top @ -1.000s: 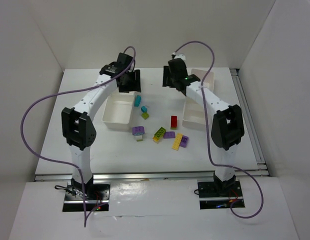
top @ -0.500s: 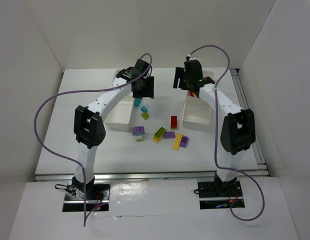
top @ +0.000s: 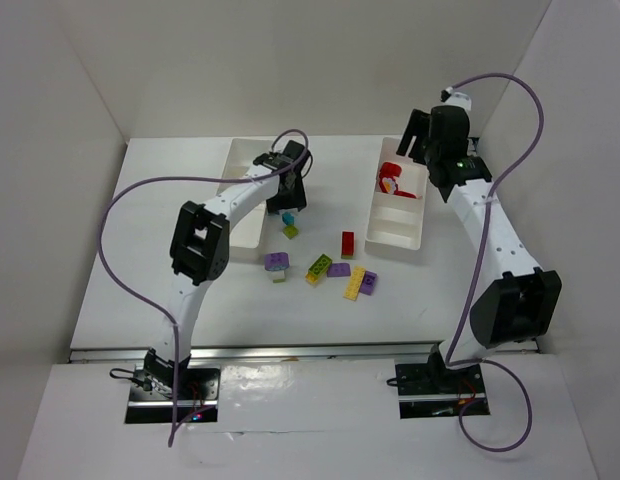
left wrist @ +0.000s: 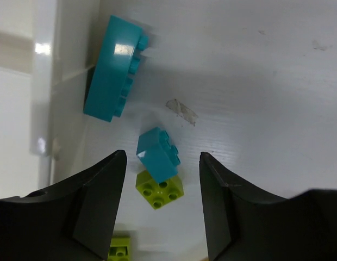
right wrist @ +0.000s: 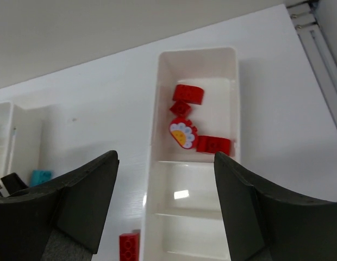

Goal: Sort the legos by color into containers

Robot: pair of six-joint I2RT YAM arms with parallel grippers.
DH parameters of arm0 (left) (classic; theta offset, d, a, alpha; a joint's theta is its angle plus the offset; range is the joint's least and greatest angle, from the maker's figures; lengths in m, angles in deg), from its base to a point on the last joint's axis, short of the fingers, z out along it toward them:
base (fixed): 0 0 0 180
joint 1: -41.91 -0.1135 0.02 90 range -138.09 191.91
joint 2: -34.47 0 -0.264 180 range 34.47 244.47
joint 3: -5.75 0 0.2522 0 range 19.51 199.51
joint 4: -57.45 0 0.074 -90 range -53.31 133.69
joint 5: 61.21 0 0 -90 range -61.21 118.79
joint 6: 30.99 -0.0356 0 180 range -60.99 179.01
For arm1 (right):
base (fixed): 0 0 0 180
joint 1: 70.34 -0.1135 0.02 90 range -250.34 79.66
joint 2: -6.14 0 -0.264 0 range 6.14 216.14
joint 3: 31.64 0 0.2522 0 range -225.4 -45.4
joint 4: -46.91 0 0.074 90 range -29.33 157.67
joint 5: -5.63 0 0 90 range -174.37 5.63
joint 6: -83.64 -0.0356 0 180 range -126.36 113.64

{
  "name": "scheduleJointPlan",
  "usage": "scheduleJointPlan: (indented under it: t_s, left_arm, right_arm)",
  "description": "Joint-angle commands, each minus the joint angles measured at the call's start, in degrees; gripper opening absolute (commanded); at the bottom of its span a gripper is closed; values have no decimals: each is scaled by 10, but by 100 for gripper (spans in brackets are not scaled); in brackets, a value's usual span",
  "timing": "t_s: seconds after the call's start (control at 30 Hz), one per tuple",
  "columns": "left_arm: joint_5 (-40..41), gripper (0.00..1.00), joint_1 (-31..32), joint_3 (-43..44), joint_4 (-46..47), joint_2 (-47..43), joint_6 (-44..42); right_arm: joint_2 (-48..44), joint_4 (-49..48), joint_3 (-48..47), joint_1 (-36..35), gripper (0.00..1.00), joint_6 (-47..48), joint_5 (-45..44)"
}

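Observation:
My left gripper (left wrist: 163, 156) (top: 287, 200) is open and low over the table, just right of the left container (top: 240, 225). A small teal lego (left wrist: 157, 154) lies between its fingers without touching them, tilted on a lime lego (left wrist: 160, 189). A longer teal lego (left wrist: 113, 68) lies against that container's wall (left wrist: 46, 81). My right gripper (right wrist: 164, 157) (top: 418, 140) is open and empty, high above the right container (right wrist: 157, 185) (top: 398, 232). The right container's far compartment holds several red legos (right wrist: 188, 93) (top: 393, 178) and a flower piece (right wrist: 183, 134).
Loose legos lie mid-table: a red brick (top: 347, 244) (right wrist: 129, 247), purple ones (top: 277, 262) (top: 339, 270) (top: 368, 283), a yellow one (top: 355, 283), lime ones (top: 319, 268) (top: 290, 231). The right container's two near compartments look empty. White walls enclose the table.
My left gripper swung right and came down over the teal bricks. My right arm swung back to the right and rose, uncovering the red pieces in the right container.

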Motion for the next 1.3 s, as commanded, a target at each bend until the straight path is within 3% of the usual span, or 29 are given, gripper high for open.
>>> scheduleJointPlan:
  t_s: [0.0, 0.37, 0.53, 0.6, 0.63, 0.67, 0.9, 1.13, 1.27]
  left_arm:
    - [15, 67, 0, 27, 11, 16, 31]
    - [3, 51, 0, 23, 24, 46, 45]
    - [-10, 48, 0, 28, 31, 52, 34]
    - [-15, 40, 0, 28, 31, 52, 27]
    - [-15, 25, 0, 34, 31, 46, 12]
    - [-15, 19, 0, 43, 31, 38, 5]
    - [-27, 3, -26, 135, 31, -12, -59]
    - [-97, 0, -130, 211, 43, 27, -77]
    - [-134, 7, -165, 217, 78, 49, -77]
  right_arm:
    - [-11, 24, 15, 16, 78, 15, -7]
    - [-11, 29, 15, 27, 78, 15, 4]
    - [-5, 29, 15, 27, 78, 15, 4]
    - [-5, 29, 15, 27, 78, 15, 4]
    - [-5, 29, 15, 27, 78, 15, 4]
    - [-5, 29, 15, 27, 78, 15, 4]
    - [6, 36, 3, 32, 78, 10, 26]
    - [12, 47, -8, 32, 78, -2, 50]
    - [12, 60, -14, 32, 78, -2, 39]
